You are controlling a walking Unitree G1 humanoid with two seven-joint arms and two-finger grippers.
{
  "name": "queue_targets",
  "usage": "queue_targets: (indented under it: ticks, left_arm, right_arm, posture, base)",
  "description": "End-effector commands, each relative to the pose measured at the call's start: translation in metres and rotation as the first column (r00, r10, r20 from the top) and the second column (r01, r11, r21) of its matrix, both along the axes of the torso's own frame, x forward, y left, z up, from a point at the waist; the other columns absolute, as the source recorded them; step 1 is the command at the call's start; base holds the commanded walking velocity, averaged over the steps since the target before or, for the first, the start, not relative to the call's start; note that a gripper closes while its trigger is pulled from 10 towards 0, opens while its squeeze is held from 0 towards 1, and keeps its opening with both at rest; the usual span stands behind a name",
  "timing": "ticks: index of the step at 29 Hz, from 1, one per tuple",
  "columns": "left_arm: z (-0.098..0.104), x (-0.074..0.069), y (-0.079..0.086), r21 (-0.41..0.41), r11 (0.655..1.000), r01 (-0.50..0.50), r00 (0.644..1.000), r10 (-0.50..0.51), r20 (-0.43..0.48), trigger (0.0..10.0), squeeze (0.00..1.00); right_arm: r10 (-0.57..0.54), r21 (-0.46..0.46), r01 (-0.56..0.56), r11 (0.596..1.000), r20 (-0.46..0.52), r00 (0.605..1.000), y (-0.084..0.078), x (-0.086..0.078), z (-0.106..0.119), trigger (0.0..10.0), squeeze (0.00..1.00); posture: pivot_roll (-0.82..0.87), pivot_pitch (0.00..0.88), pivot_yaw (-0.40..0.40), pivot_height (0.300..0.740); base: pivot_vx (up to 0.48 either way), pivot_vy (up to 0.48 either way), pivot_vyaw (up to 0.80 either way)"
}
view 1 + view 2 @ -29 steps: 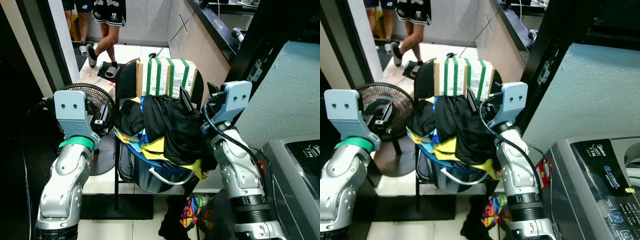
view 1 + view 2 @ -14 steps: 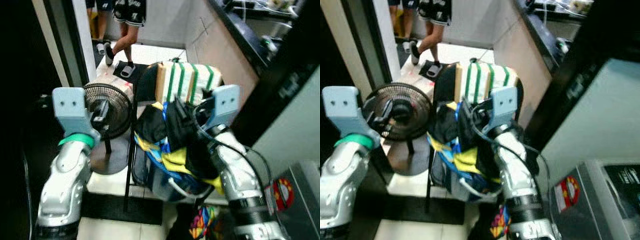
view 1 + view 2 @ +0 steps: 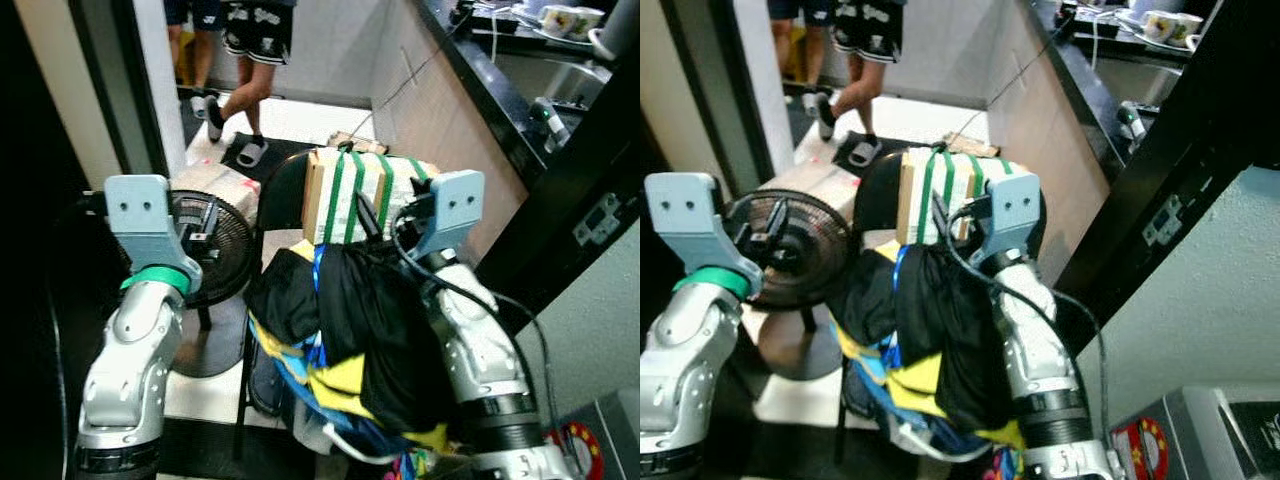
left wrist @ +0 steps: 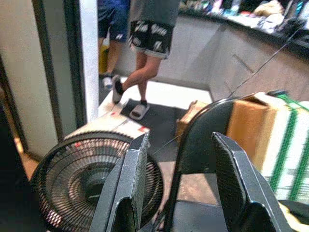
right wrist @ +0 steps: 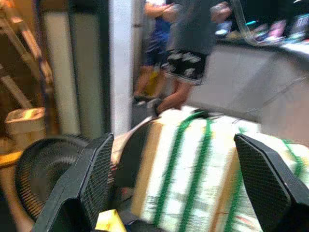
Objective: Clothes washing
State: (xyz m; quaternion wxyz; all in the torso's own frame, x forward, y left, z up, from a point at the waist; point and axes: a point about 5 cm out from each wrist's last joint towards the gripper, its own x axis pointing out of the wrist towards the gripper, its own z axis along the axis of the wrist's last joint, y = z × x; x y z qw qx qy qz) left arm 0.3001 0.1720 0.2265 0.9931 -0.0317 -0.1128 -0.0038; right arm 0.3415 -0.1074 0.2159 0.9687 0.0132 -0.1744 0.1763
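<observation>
A heap of clothes [image 3: 345, 320], mostly black with yellow and blue pieces, overflows a blue basket [image 3: 905, 435] standing on a black chair [image 3: 285, 185]. My right gripper [image 3: 368, 218] hovers at the far top edge of the heap, close to the black garment, open with nothing held. In the right wrist view its fingers [image 5: 91, 183] stand wide apart before a green-striped box [image 5: 193, 164]. My left gripper [image 3: 203, 236] is raised left of the chair in front of a floor fan [image 3: 215, 250], open and empty; its fingers [image 4: 130, 183] frame the fan and chair back.
The green-striped cardboard box [image 3: 355, 185] leans on the chair back. A grey washing machine [image 3: 1205, 430] sits at the lower right beside a dark pillar [image 3: 560, 210]. A counter [image 3: 490, 80] runs along the right. A person's legs [image 3: 250, 60] stand in the doorway beyond.
The camera has swung and tilted, so the whole scene has shifted. Both arms have moved but stay raised at about the same height; the right gripper stays at the top of the heap.
</observation>
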Motion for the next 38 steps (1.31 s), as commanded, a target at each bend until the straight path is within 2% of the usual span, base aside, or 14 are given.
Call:
queue_targets:
  ticks: [1, 11, 12, 14, 15, 17, 18, 21, 26, 34, 35, 36, 37, 38]
  left_arm:
    - [-0.005, 0.001, -0.001, 0.000, 1.000, 0.001, 1.000, -0.001, -0.027, 10.0, 0.00]
    - [-0.006, -0.002, -0.001, 0.010, 1.000, 0.010, 1.000, -0.010, -0.026, 10.0, 0.00]
    - [-0.006, -0.002, -0.002, 0.020, 1.000, 0.019, 0.999, -0.018, -0.030, 10.0, 0.00]
    - [-0.006, -0.002, -0.002, 0.020, 1.000, 0.019, 0.999, -0.018, -0.030, 10.0, 0.00]
    - [-0.007, -0.003, -0.003, 0.031, 0.999, 0.027, 0.999, -0.026, -0.032, 10.0, 0.00]
    - [-0.007, -0.003, -0.003, 0.031, 0.999, 0.027, 0.999, -0.026, -0.032, 10.0, 0.00]
    - [-0.008, -0.004, -0.005, 0.043, 0.998, 0.046, 0.998, -0.045, -0.036, 10.0, 0.00]
    - [-0.008, -0.004, -0.005, 0.043, 0.998, 0.046, 0.998, -0.045, -0.036, 10.0, 0.00]
    - [-0.009, -0.008, -0.006, 0.029, 0.996, 0.089, 0.995, -0.088, -0.044, 10.0, 0.00]
    - [-0.009, -0.010, -0.008, 0.019, 0.993, 0.119, 0.992, -0.118, -0.042, 10.0, 0.00]
    - [-0.008, -0.009, -0.009, 0.019, 0.992, 0.123, 0.992, -0.123, -0.040, 10.0, 0.00]
    - [-0.008, -0.009, -0.009, 0.019, 0.992, 0.127, 0.991, -0.126, -0.038, 10.0, 0.00]
    - [-0.008, -0.009, -0.009, 0.018, 0.991, 0.129, 0.991, -0.128, -0.037, 10.0, 0.00]
    - [-0.008, -0.009, -0.009, 0.017, 0.991, 0.131, 0.991, -0.131, -0.036, 10.0, 0.00]
  right_arm:
    - [-0.006, 0.011, 0.006, 1.000, -0.033, 0.999, -0.004, 0.000, -0.006, 10.0, 0.00]
    - [0.020, 0.013, -0.019, 1.000, -0.056, 0.998, -0.002, 0.002, -0.008, 10.0, 0.00]
    - [0.036, -0.046, -0.040, 0.998, -0.097, 0.995, -0.001, 0.007, -0.015, 10.0, 0.00]
    - [0.036, -0.046, -0.040, 0.998, -0.097, 0.995, -0.001, 0.007, -0.015, 10.0, 0.00]
    - [0.061, -0.117, -0.078, 0.990, -0.139, 0.988, 0.000, 0.012, -0.024, 10.0, 1.00]
    - [0.061, -0.117, -0.078, 0.990, -0.139, 0.988, 0.000, 0.012, -0.024, 10.0, 1.00]
    - [0.159, -0.271, -0.237, 0.933, -0.281, 0.947, 0.009, 0.016, -0.049, 10.0, 1.00]
    - [0.159, -0.271, -0.237, 0.933, -0.281, 0.947, 0.009, 0.016, -0.049, 10.0, 1.00]
    - [0.232, -0.353, -0.390, 0.851, -0.412, 0.881, 0.020, 0.009, -0.069, 10.0, 1.00]
    - [0.266, -0.381, -0.448, 0.809, -0.443, 0.856, 0.023, 0.001, -0.072, 10.0, 1.00]
    - [0.277, -0.388, -0.461, 0.798, -0.443, 0.852, 0.024, 0.001, -0.073, 8.9, 1.00]
    - [0.286, -0.388, -0.470, 0.793, -0.444, 0.849, 0.025, 0.001, -0.073, 3.6, 0.94]
    - [0.294, -0.386, -0.477, 0.789, -0.444, 0.846, 0.026, 0.000, -0.073, 0.0, 0.00]
    - [0.303, -0.383, -0.485, 0.786, -0.445, 0.843, 0.027, 0.000, -0.072, 0.0, 0.00]
  posture:
    - [0.12, 0.002, -0.027, 0.740]
    - [0.13, 0.000, -0.031, 0.740]
    - [0.13, 0.001, -0.036, 0.740]
    - [0.13, 0.001, -0.036, 0.740]
    - [0.13, 0.008, -0.045, 0.740]
    - [0.13, 0.008, -0.045, 0.740]
    - [0.13, 0.017, -0.050, 0.740]
    - [0.13, 0.017, -0.050, 0.740]
    - [0.15, 0.019, -0.059, 0.740]
    - [0.15, 0.016, -0.049, 0.740]
    - [0.15, 0.014, -0.048, 0.740]
    - [0.15, 0.014, -0.045, 0.740]
    - [0.14, 0.014, -0.045, 0.740]
    - [0.14, 0.014, -0.044, 0.740]
  base:
    - [0.000, 0.000, 0.00]
    - [0.000, 0.000, 0.00]
    - [0.000, 0.000, 0.00]
    - [0.000, 0.000, 0.00]
    - [0.000, 0.000, 0.00]
    - [0.000, 0.000, 0.00]
    - [0.000, 0.000, 0.00]
    - [0.000, 0.000, 0.00]
    - [0.000, 0.000, 0.00]
    - [0.000, 0.000, 0.00]
    - [0.000, 0.000, 0.00]
    - [0.000, 0.000, 0.00]
    - [0.000, 0.000, 0.00]
    - [0.000, 0.000, 0.00]
